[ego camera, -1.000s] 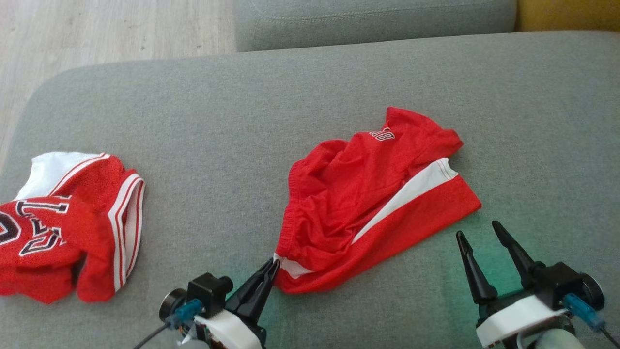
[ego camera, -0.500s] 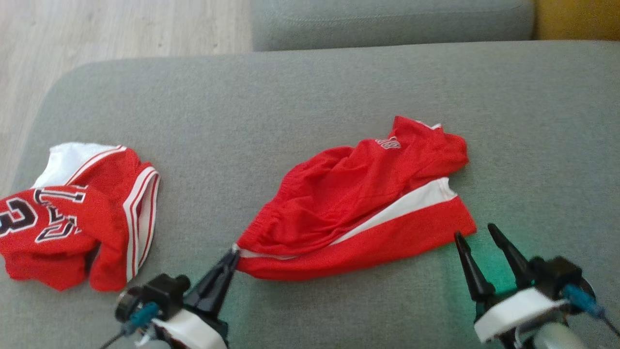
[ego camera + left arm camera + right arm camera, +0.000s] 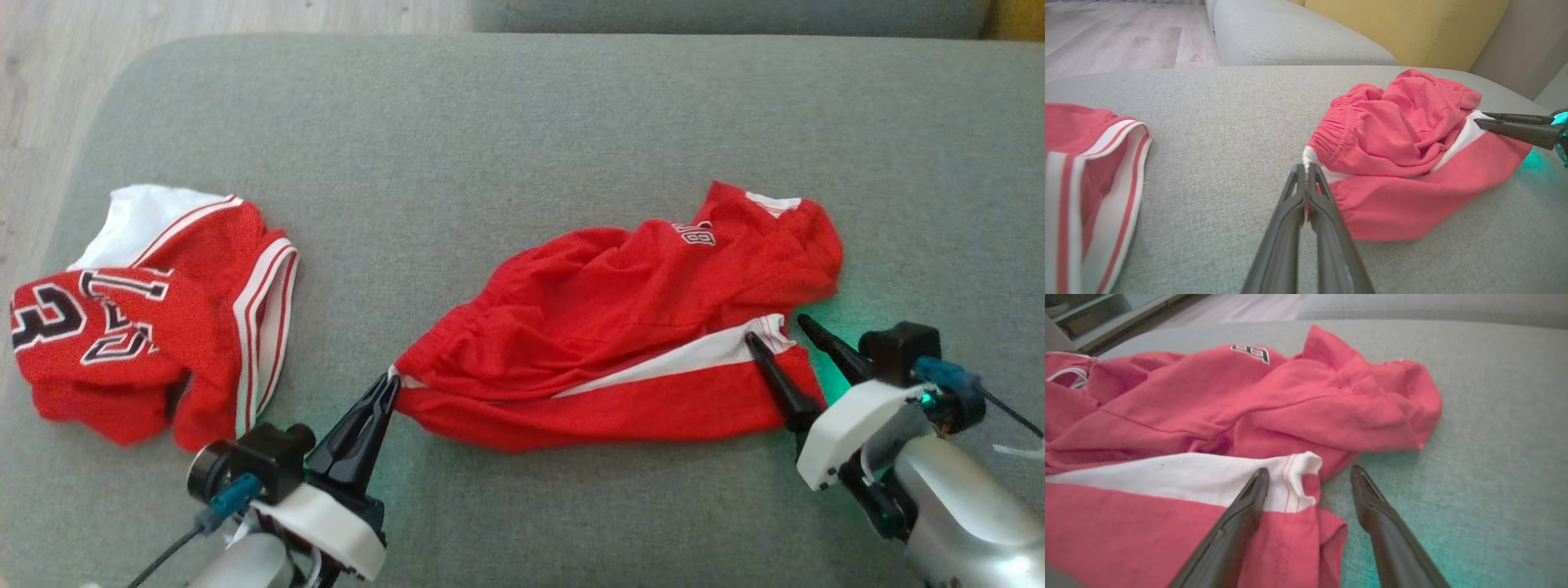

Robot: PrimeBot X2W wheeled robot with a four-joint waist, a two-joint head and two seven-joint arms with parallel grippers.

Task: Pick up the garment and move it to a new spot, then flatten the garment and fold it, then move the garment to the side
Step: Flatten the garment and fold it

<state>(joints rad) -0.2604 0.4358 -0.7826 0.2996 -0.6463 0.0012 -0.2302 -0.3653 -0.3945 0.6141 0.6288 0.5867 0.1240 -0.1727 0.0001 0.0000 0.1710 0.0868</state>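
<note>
The garment [image 3: 620,327] is a pair of red shorts with a white side stripe, lying crumpled and stretched sideways on the grey sofa cushion [image 3: 506,139]. My left gripper [image 3: 392,382] is shut on its white waistband corner; the left wrist view shows the same pinch, left gripper [image 3: 1306,166] on the garment [image 3: 1404,134]. My right gripper [image 3: 774,328] stands open at the hem's right end, one finger over the white stripe, the other off the cloth. In the right wrist view the right gripper [image 3: 1309,470] straddles the hem corner of the garment [image 3: 1249,404].
A second red jersey piece with black-and-white numbers [image 3: 147,318] lies bunched at the cushion's left side, also seen as a striped jersey edge [image 3: 1090,171]. Wooden floor [image 3: 41,73] lies beyond the left edge. A yellow backrest [image 3: 1404,28] rises behind the cushion.
The camera has shifted. My left gripper has pulled the waistband corner leftward, stretching the shorts out. My right gripper has come forward to the hem corner, still open.
</note>
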